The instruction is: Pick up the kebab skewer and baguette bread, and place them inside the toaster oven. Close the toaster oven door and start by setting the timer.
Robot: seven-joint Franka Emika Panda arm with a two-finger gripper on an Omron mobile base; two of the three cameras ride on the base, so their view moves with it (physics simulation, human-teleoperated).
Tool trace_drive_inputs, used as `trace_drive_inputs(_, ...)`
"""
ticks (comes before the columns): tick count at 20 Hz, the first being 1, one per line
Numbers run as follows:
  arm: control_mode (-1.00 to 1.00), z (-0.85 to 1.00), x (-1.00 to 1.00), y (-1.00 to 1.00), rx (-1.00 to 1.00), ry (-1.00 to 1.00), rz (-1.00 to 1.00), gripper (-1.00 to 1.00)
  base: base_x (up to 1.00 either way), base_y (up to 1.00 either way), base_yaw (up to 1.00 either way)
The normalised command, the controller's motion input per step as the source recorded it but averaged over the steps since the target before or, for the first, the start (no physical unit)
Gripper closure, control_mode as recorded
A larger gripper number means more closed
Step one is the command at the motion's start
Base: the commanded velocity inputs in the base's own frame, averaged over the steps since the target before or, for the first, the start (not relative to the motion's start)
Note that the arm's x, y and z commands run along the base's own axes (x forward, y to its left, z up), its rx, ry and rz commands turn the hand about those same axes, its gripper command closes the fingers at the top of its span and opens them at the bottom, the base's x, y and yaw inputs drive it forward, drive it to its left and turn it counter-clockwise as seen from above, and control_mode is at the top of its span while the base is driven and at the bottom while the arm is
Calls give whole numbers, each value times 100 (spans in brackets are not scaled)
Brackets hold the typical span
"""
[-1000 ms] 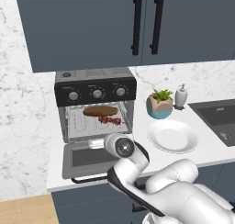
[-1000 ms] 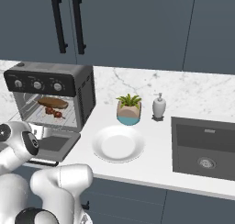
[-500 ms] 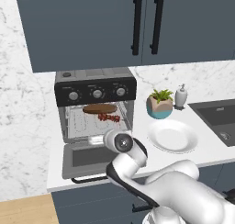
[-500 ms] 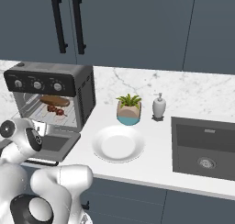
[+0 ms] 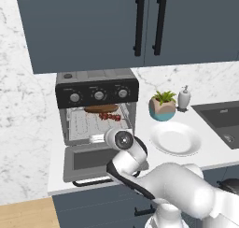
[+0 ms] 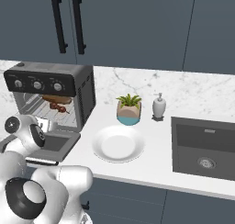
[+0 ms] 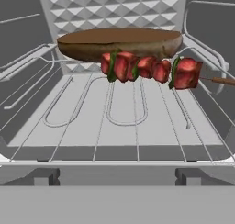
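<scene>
The toaster oven [image 5: 96,94] [image 6: 46,83] stands on the counter with its door [image 5: 88,159] [image 6: 59,142] dropped flat. On the wire rack [image 7: 119,122] the brown baguette bread [image 7: 119,42] [image 5: 100,109] [image 6: 57,99] lies across the back. The kebab skewer [image 7: 151,68] [image 5: 108,116] [image 6: 60,108] rests just in front of it, touching it. My gripper [image 5: 97,138] hovers over the open door at the oven's mouth, pointing inward. Nothing is in it, and its jaws stand wide.
To the right of the oven sit a white plate [image 5: 176,139] [image 6: 118,143], a potted plant [image 5: 162,105] [image 6: 128,109] and a soap dispenser [image 5: 185,98] [image 6: 159,106]. A sink [image 5: 221,119] [image 6: 206,145] lies at the far right. Dark cabinets hang above.
My hand has moved slightly forward at the oven opening. The bread and the skewer have moved deeper into the oven on the rack.
</scene>
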Motion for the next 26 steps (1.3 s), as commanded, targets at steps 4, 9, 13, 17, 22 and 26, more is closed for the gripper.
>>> trace_drive_inputs(4,-100,0,27,0,0,0,0,-100,0,0,0)
trace_drive_inputs(9,-100,0,28,0,0,0,0,-100,0,0,0)
trace_drive_inputs(13,-100,0,29,0,0,-1,0,-100,0,0,0)
trace_drive_inputs(17,-100,0,29,0,0,-2,0,-100,0,0,0)
trace_drive_inputs(22,-100,0,22,0,0,-8,0,-100,0,0,0)
trace_drive_inputs(26,-100,0,25,0,0,-11,0,-100,0,0,0)
